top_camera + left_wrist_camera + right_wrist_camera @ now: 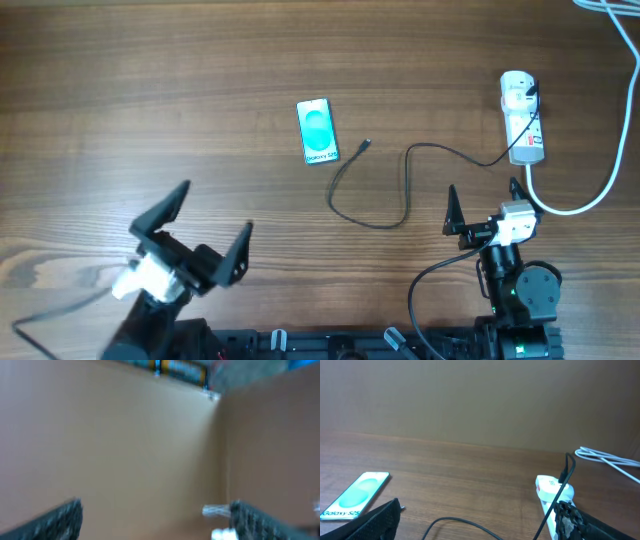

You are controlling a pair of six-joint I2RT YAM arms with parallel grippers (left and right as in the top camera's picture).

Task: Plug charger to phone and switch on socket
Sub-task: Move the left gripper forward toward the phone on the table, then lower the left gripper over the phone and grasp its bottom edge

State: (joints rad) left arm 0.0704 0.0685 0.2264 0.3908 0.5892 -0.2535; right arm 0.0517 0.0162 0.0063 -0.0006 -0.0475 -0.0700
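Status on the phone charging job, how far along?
Done: only the charger looks plugged in at the socket. In hand: nothing; left gripper and right gripper open, empty. Left: its tip lies loose beside the phone; switching on remains, switch state unreadable.

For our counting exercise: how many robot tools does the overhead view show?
2. The left tool sits lower left; the right tool sits lower right, near the power strip. None seems hidden.

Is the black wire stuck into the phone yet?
No, the charger's tip lies loose beside the phone, with a clear gap between them.
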